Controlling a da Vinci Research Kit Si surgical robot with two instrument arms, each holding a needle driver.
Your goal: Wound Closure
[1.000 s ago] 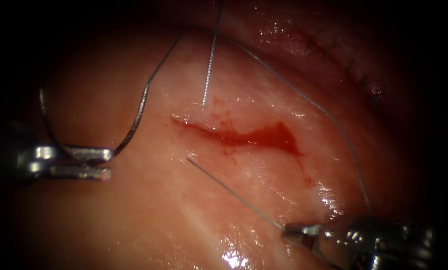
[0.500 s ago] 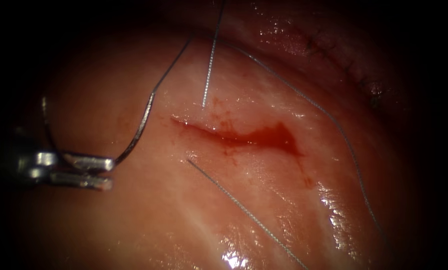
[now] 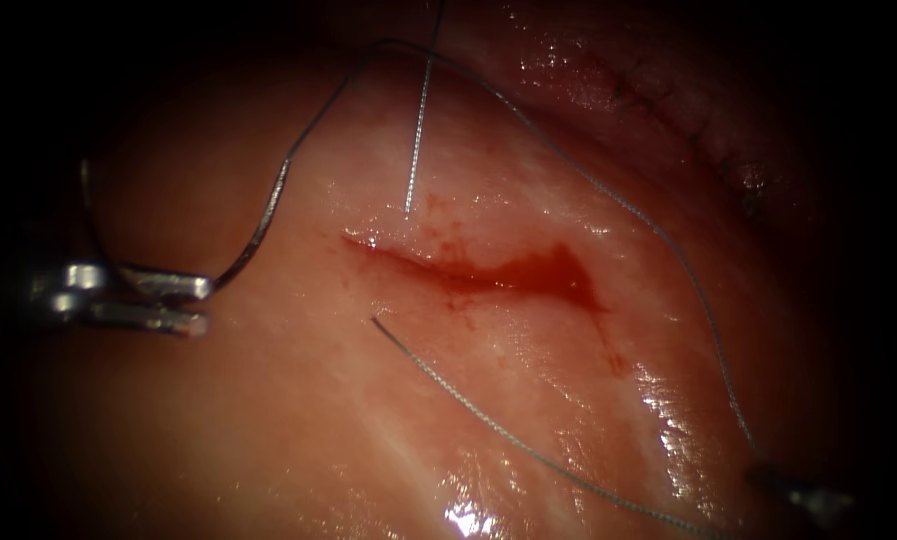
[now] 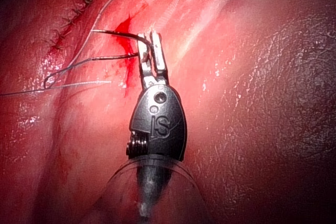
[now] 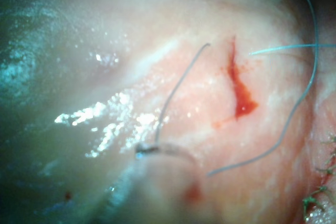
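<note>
At the left of the endoscope view, my left tool (image 3: 206, 305) is shut on the curved needle (image 3: 258, 225) near mid-curve. The needle is out of the tissue (image 3: 298, 420), left of the cut (image 3: 418, 262). In the left wrist view the same tool (image 4: 148, 38) grips the needle (image 4: 121, 35). Thread (image 3: 608, 195) runs from the needle's tail up and over to the lower right, near my right tool (image 3: 803, 492). A second strand (image 3: 488, 425) leaves the tissue below the cut and lies slack. A third strand (image 3: 418, 130) rises from above the cut.
Red fluid (image 3: 543, 275) pools in the cut's right half, seen also in the right wrist view (image 5: 241, 95). An older stitched line (image 3: 688, 125) runs along the dark upper right. Wet glare (image 3: 468, 518) marks the near tissue.
My right tool has drawn off to the lower right, away from the strand below the cut, which now lies slack. The left tool shifted slightly up and left with the needle.
</note>
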